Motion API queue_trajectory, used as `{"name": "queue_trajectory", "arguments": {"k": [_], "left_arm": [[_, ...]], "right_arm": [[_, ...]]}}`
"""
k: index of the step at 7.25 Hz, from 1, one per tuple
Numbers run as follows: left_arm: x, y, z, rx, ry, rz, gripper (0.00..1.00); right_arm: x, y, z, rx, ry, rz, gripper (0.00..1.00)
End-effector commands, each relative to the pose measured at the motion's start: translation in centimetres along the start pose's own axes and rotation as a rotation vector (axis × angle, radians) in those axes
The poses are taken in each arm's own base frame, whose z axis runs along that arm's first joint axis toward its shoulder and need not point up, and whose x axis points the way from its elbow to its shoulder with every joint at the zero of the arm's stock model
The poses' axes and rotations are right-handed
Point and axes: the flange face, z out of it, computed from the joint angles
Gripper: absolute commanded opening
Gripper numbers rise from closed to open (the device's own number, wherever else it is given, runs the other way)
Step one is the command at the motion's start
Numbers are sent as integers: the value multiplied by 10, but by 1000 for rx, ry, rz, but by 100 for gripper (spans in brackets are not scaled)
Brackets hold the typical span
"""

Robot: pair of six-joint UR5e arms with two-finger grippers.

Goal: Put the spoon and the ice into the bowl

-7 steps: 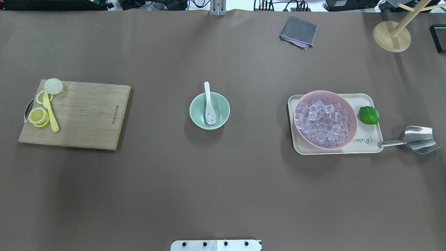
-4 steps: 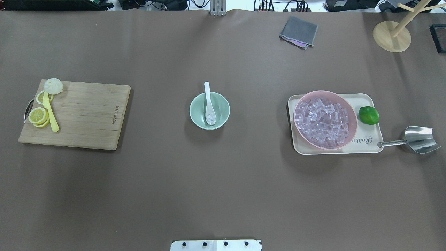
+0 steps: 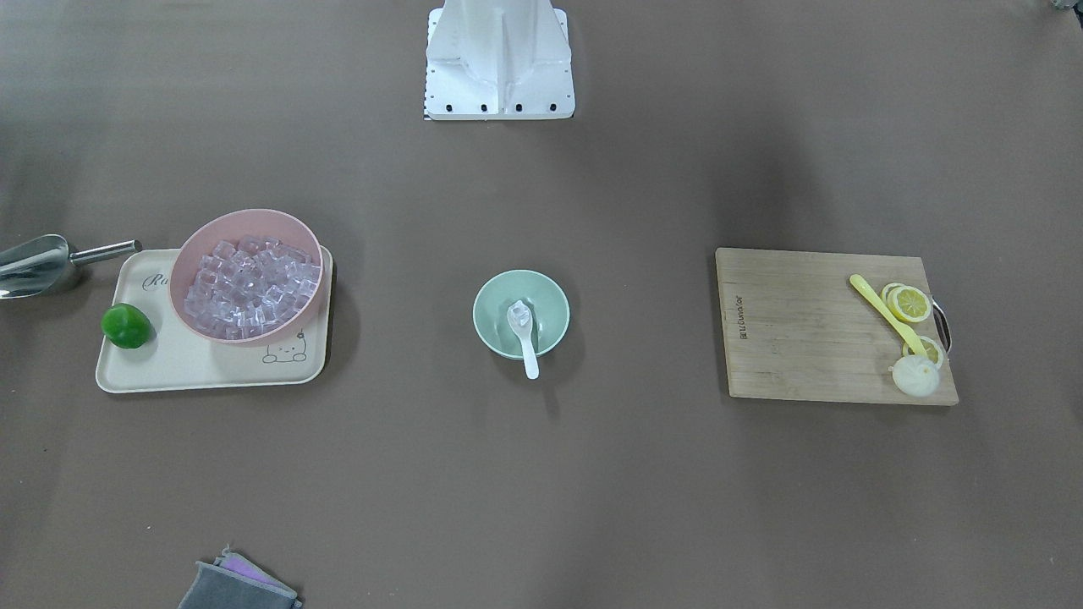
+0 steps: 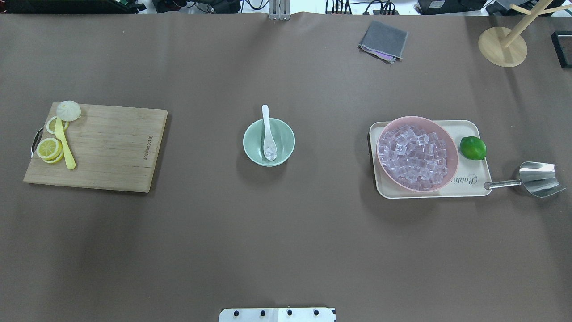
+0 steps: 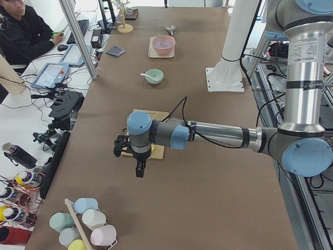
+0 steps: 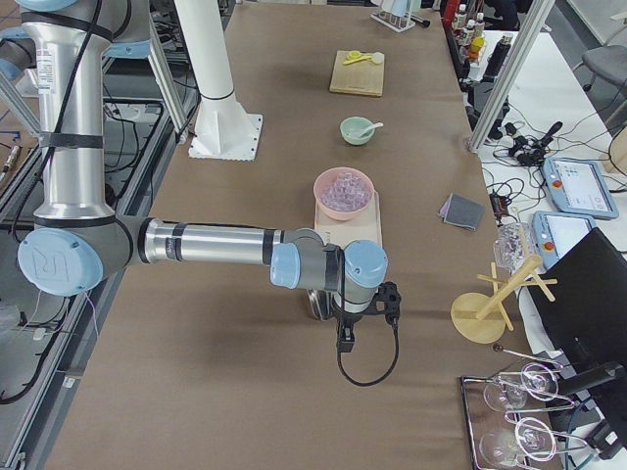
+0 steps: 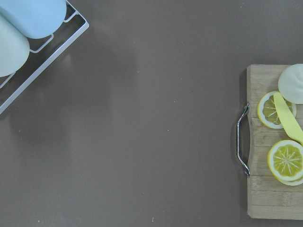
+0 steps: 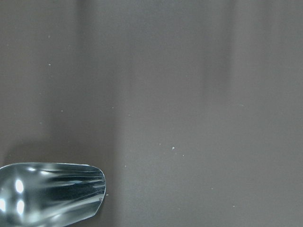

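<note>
The mint-green bowl (image 4: 285, 139) stands mid-table, also in the front view (image 3: 552, 309). The white spoon (image 4: 267, 127) lies in it, scoop down in the bowl and handle over the far rim. A clear ice cube (image 4: 270, 153) sits in the scoop, as the front view (image 3: 519, 315) also shows. My left gripper (image 5: 138, 167) hovers above the table near the cutting board, and I cannot tell whether it is open or shut. My right gripper (image 6: 345, 336) hovers beside the steel scoop, and I cannot tell its state either. Both are far from the bowl.
A pink bowl (image 4: 453, 168) full of ice cubes (image 4: 413, 154) sits on a cream tray (image 4: 473, 185) with a lime (image 4: 473, 148). A steel scoop (image 4: 538, 179) lies right of it. A cutting board (image 4: 111, 147) with lemon slices and a yellow utensil (image 4: 65, 145) lies at the left. A grey cloth (image 4: 384, 40) lies far back.
</note>
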Motion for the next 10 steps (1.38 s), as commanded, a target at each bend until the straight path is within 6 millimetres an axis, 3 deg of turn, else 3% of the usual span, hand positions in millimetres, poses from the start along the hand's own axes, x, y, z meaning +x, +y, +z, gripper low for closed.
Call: {"name": "queue_trajectory", "arguments": {"k": [1, 10], "left_arm": [[-2, 1, 2, -4, 2, -7, 98], [-9, 5, 8, -17, -8, -18, 98]], "right_arm": [[0, 1, 0, 0, 2, 0, 100], [-8, -5, -8, 16, -3, -1, 100]]}}
